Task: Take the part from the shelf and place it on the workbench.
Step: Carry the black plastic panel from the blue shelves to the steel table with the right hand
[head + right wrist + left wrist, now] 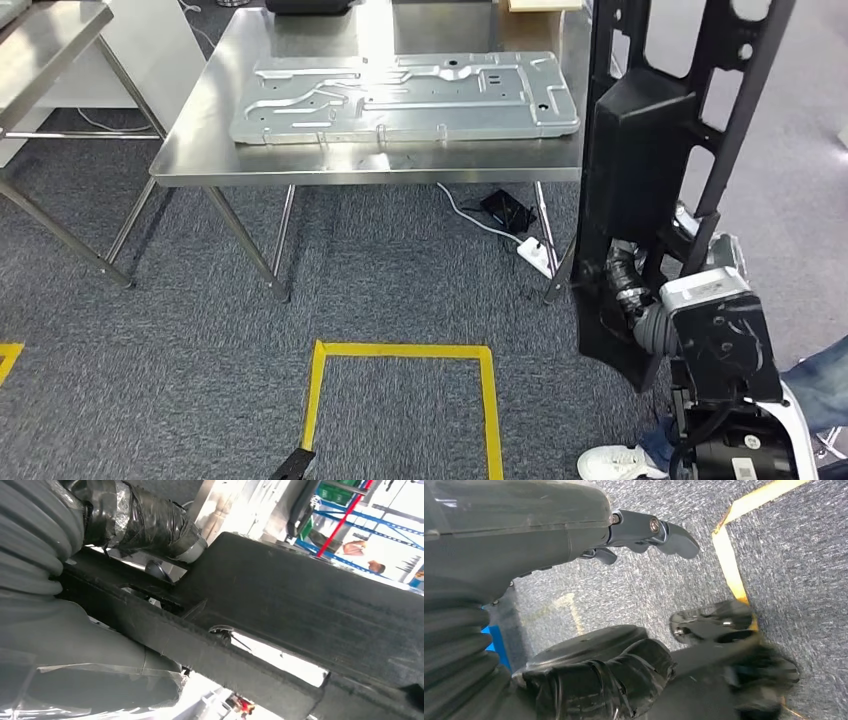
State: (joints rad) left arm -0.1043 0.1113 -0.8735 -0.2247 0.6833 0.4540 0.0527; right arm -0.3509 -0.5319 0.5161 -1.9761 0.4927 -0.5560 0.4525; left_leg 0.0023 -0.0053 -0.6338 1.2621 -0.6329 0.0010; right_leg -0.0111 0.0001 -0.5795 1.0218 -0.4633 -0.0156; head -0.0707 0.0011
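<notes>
The part is a long black plastic frame point(640, 150), held upright at the right of the head view, taller than the picture. My right hand point(640, 300) grips it near its lower end, with taped fingers point(145, 522) wrapped over the part's edge point(300, 610). The steel workbench point(200, 150) stands ahead and to the left of the part. A stamped grey metal plate point(400, 95) lies flat on it. My left hand point(634, 600) hangs low over the carpet, holding nothing, its thumb point(654, 530) and dark fingers point(599, 680) apart.
A yellow tape square point(400, 350) marks the carpet in front of me. A white power strip point(535, 255) and cable lie under the bench. Another steel table point(50, 40) stands at the far left. A person's white shoe point(615, 462) is at the lower right.
</notes>
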